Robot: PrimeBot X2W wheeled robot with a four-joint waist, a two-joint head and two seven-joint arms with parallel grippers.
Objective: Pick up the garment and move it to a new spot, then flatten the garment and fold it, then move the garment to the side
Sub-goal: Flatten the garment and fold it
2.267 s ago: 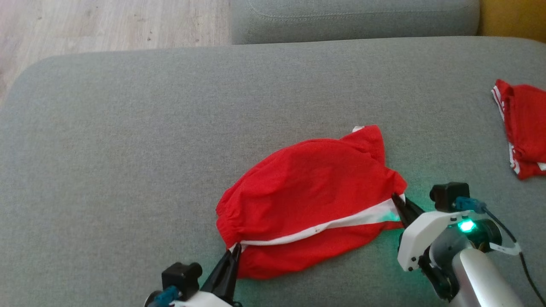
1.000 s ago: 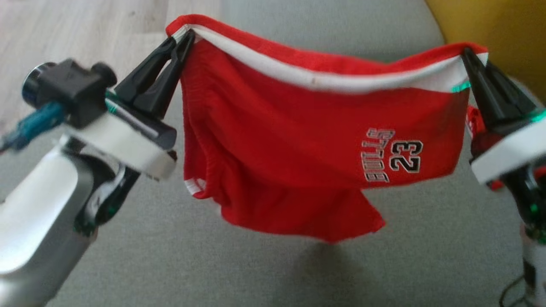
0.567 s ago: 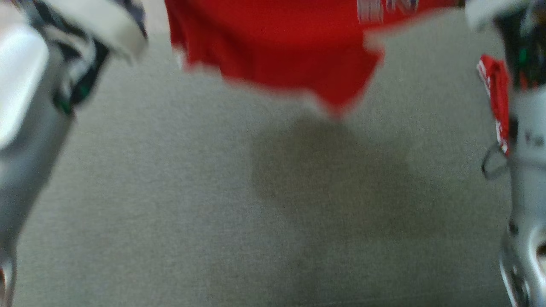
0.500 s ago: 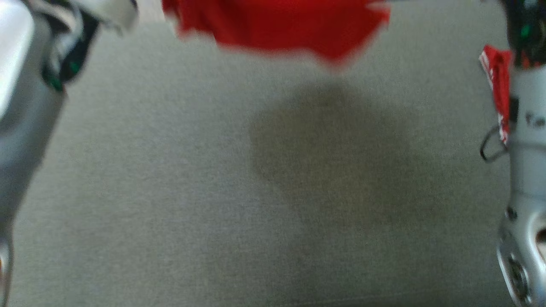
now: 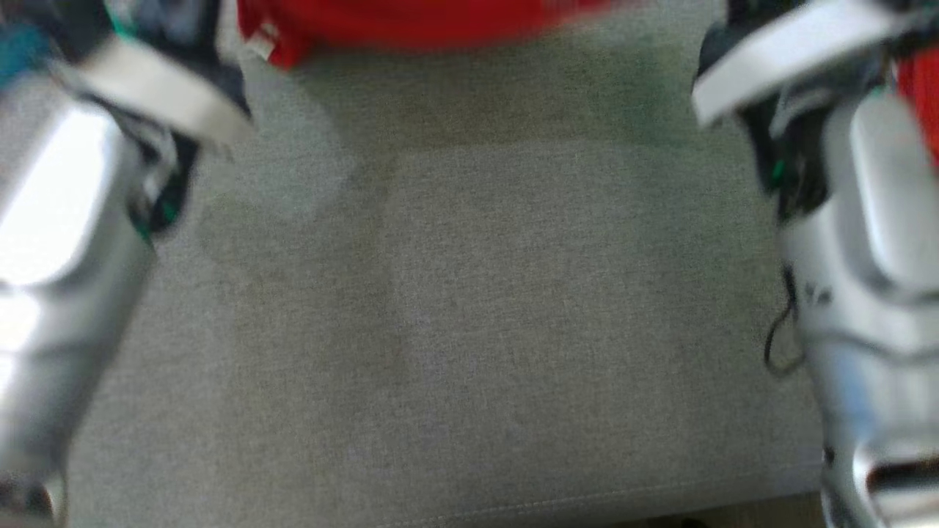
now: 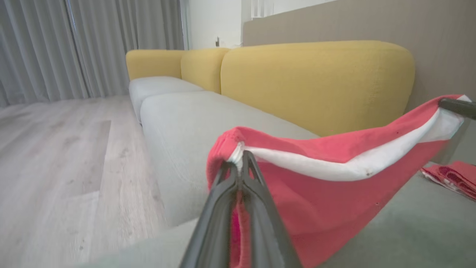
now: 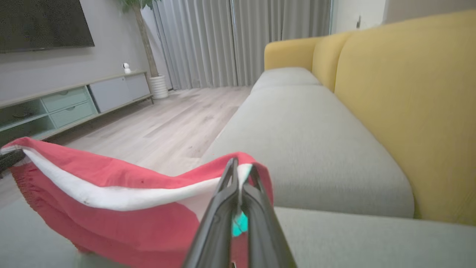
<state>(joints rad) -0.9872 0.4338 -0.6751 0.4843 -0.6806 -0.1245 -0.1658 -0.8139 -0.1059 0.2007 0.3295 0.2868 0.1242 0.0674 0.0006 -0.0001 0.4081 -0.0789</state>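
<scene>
left gripper (image 6: 243,159) and right gripper (image 7: 242,166) each pinched the white-banded edge of the soft red garment (image 6: 327,201), which sagged between them above the grey woven sofa seat (image 5: 469,293).

Two red garments (image 6: 334,201) (image 6: 450,175) (one lying apart) and one sofa (image 6: 193,123).

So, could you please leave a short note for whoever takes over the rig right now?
The left hand is shut on the red garment, pinching one end of its white-banded edge.
The right hand is shut on the other end of that edge.
The garment hangs stretched between the two hands, off the grey sofa seat. A second red garment lies on the seat toward the right arm's side.
Done: the pick-up.
Left: set it down at the new spot, flatten it, fold it, then move it to the side.
</scene>
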